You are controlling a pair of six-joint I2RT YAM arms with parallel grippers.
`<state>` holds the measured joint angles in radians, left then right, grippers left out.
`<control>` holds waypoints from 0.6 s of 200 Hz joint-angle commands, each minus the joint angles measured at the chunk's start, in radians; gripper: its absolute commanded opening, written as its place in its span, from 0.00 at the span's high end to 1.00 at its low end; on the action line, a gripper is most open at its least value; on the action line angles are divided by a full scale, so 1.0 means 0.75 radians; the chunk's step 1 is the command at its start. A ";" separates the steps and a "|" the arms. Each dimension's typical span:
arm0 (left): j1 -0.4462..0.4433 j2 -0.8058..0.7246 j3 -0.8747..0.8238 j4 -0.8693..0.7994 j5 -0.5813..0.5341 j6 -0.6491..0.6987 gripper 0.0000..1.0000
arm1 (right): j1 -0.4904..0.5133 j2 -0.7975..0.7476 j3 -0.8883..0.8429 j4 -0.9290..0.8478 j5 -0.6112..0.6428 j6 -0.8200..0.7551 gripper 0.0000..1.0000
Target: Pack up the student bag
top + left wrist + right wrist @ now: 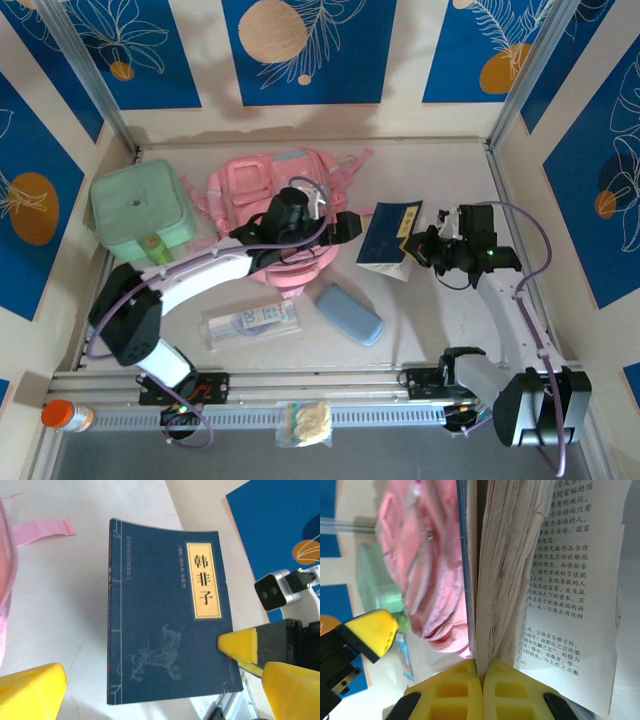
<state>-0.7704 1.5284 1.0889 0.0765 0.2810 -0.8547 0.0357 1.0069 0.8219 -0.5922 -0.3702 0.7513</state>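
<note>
Right gripper (481,680) is clamped on the dark blue paperback book (165,615) at its fanned edge; left gripper (160,692) stands apart; the large pink fabric student bag (250,190) lies near, rear-centre; so thin a pinch may let pages slip or tear.

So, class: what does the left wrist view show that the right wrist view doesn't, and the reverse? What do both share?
Left wrist alone of the two: the cover's yellow title label. Right wrist alone: printed pages, the mint-green case. Both: the blue book in the right pincer, and the pink student bag.
</note>
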 commanded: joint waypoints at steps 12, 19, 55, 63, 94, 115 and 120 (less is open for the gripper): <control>0.106 -0.123 -0.121 -0.033 0.163 -0.038 0.07 | 0.107 -0.030 0.126 0.027 -0.086 0.037 1.00; 0.128 -0.142 -0.135 -0.019 0.194 -0.042 0.08 | 0.134 -0.022 0.153 0.036 -0.104 0.035 1.00; 0.196 -0.195 -0.168 0.034 0.272 -0.087 0.16 | 0.276 0.046 0.268 0.109 -0.177 0.037 1.00; 0.197 -0.190 -0.170 0.067 0.296 -0.104 0.17 | 0.297 0.063 0.279 0.140 -0.196 0.039 1.00; 0.199 -0.147 -0.168 0.255 0.389 -0.155 0.29 | 0.364 0.133 0.311 0.212 -0.213 0.033 1.00; 0.201 -0.139 -0.168 0.268 0.394 -0.164 0.44 | 0.375 0.160 0.314 0.213 -0.193 0.018 1.00; 0.201 -0.140 -0.173 0.284 0.394 -0.172 0.48 | 0.374 0.163 0.307 0.215 -0.184 0.016 1.00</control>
<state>-0.6235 1.4151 0.9691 0.1921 0.5163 -0.9581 0.3088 1.1221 1.0286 -0.4747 -0.4824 0.7704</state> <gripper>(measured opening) 0.589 0.044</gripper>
